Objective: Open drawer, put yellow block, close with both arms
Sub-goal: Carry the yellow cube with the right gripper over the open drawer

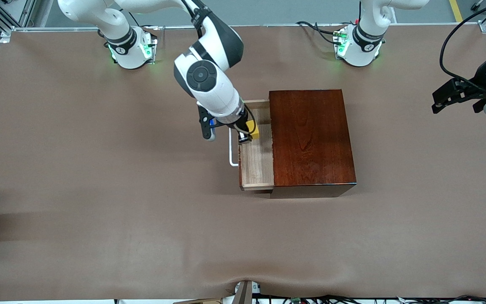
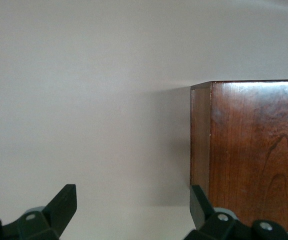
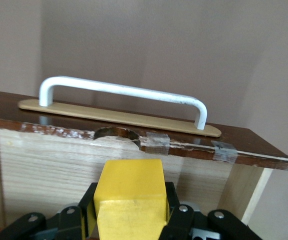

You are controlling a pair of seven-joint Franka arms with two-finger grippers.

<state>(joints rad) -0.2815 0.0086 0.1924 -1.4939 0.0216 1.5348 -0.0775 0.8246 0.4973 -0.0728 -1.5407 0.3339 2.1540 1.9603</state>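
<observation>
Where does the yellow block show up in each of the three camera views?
Front view: the yellow block is held in the right gripper over the open drawer.
Left wrist view: not in it; only the left gripper and the wooden box show.
Right wrist view: the block fills the lower centre, before the white handle.
Shared landmark: the wooden box.

The box [image 1: 312, 141] sits mid-worktop [image 1: 99, 190], its drawer [image 1: 256, 162] pulled out toward the right arm's end. The right claw [image 1: 249, 133] is over the open drawer, clamped on the block [image 1: 254, 129]. The left claw [image 1: 458, 99], fingers spread, waits over the worktop at the left arm's end, well apart from the box
</observation>
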